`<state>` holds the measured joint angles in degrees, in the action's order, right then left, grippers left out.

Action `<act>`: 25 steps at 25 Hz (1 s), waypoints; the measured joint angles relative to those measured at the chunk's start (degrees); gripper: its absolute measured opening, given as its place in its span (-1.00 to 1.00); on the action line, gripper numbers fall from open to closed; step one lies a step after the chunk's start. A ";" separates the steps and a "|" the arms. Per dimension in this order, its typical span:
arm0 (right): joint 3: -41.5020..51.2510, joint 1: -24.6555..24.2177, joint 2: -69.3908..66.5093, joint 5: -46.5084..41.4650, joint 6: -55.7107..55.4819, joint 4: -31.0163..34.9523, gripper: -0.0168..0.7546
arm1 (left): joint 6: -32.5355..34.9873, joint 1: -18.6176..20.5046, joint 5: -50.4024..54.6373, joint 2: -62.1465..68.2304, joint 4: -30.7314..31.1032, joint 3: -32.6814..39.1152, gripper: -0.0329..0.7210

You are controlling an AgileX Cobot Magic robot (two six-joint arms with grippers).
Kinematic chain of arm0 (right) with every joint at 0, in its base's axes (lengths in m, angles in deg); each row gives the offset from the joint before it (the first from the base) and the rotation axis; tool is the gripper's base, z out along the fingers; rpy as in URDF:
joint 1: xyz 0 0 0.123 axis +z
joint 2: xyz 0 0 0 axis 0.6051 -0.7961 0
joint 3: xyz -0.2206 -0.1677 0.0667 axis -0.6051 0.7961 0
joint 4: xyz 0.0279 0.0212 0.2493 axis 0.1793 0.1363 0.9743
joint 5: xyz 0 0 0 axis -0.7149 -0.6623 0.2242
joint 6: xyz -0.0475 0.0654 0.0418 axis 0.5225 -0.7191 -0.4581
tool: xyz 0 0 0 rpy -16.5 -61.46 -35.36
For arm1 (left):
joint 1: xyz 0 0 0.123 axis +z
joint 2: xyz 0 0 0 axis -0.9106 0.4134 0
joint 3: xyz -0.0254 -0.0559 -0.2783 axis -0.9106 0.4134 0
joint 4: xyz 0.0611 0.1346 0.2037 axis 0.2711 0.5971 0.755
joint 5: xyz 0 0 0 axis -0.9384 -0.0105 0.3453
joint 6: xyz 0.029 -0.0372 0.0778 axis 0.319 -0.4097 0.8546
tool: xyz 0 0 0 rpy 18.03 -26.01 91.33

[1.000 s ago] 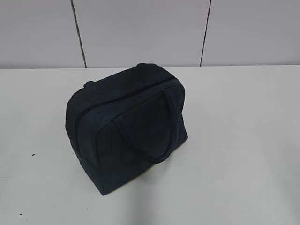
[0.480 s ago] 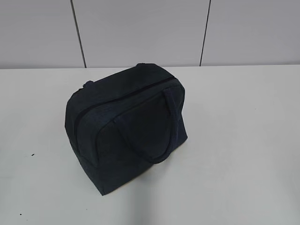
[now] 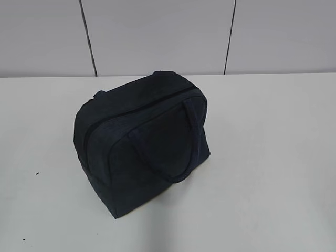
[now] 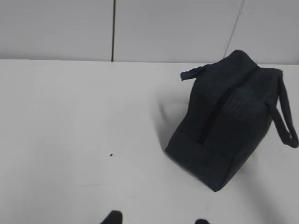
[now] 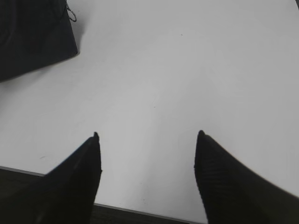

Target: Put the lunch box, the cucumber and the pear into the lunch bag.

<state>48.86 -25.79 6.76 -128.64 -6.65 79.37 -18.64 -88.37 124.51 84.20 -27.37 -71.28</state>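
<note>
here the right gripper gapes empty over bare table, lunch bag well apart.

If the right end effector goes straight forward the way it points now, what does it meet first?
Probably only the bare table. The right end effector is open with white tabletop between and ahead of its fingers. The lunch bag lies off to the upper left of the right wrist view, outside that line, though depth is hard to judge.

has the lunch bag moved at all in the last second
No. In the exterior view the lunch bag sits in the same spot, its top just below the wall's base line, as one second earlier.
</note>
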 joint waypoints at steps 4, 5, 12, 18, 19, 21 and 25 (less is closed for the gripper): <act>0.09 0.00 0.00 0.00 0.00 0.00 0.32 | 0.00 12.99 0.00 0.00 -0.06 0.00 -0.16; 0.09 0.00 0.00 0.00 0.00 0.00 0.32 | 0.00 16.34 0.00 0.00 -0.06 0.00 -0.16; 0.09 0.00 0.00 0.00 0.00 0.00 0.32 | 0.00 22.51 0.00 0.00 -0.06 0.00 -0.17; 0.09 0.00 0.00 0.00 0.00 0.00 0.32 | 0.00 21.51 0.00 0.00 -0.10 0.00 -0.22; 0.09 0.00 0.00 0.00 0.00 0.00 0.32 | 0.00 20.72 0.00 0.00 -0.10 0.00 -0.22; 0.09 0.00 0.00 0.00 0.00 0.00 0.32 | 0.00 19.00 0.00 0.00 -0.10 0.00 -0.25; 0.09 0.00 0.00 0.00 0.00 0.00 0.32 | 0.00 18.47 0.00 0.00 -0.10 0.00 -0.27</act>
<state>48.95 -25.79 6.76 -128.64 -6.65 79.37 -18.64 -69.91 124.51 84.20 -27.47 -71.28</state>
